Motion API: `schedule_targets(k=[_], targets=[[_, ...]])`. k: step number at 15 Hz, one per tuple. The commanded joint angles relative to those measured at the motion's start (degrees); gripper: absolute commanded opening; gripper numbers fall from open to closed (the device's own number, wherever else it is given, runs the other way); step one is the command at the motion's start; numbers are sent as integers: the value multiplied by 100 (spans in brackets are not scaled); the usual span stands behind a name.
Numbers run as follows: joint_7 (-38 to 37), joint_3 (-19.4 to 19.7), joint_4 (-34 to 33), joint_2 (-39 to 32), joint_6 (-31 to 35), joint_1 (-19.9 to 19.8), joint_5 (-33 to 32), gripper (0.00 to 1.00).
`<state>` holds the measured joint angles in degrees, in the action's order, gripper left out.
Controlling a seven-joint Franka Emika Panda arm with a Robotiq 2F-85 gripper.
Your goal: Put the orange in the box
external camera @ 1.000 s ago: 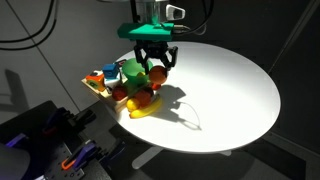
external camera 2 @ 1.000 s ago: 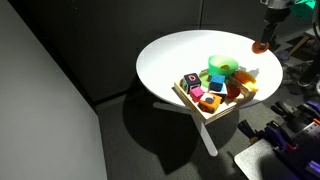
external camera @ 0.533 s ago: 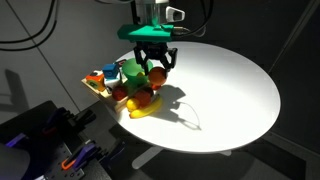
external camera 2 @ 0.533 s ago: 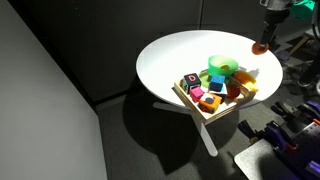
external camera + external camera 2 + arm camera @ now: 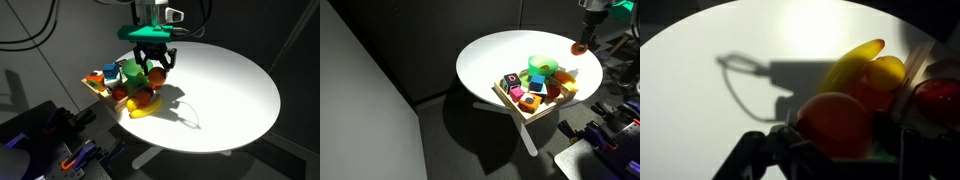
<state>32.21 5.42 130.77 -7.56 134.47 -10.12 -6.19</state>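
Observation:
The orange [image 5: 834, 122] is a glossy round fruit held between my gripper's [image 5: 836, 152] two fingers in the wrist view. In both exterior views the gripper [image 5: 156, 64] [image 5: 581, 40] is shut on the orange [image 5: 157, 73] [image 5: 580, 46] and holds it in the air. It hangs over the table beside the box [image 5: 92, 86] [image 5: 510, 103], a shallow tan wooden tray full of toys at the table's edge. How high the orange is above the table I cannot tell.
A green bowl [image 5: 130, 72] [image 5: 542, 66], red fruits [image 5: 940, 100], a yellow banana [image 5: 852, 62] [image 5: 146, 108] and coloured blocks [image 5: 517, 92] crowd the box. The round white table [image 5: 230, 85] [image 5: 490, 55] stands on a dark floor. Robot hardware [image 5: 50, 140] is close by.

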Motion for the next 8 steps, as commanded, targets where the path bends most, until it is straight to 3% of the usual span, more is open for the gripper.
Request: schedule_targets(k=[1,8], targets=[[-91,-39,-95,86,-124,128,-92,50],[-214,-327,128,588,-165,570,-171,50]])
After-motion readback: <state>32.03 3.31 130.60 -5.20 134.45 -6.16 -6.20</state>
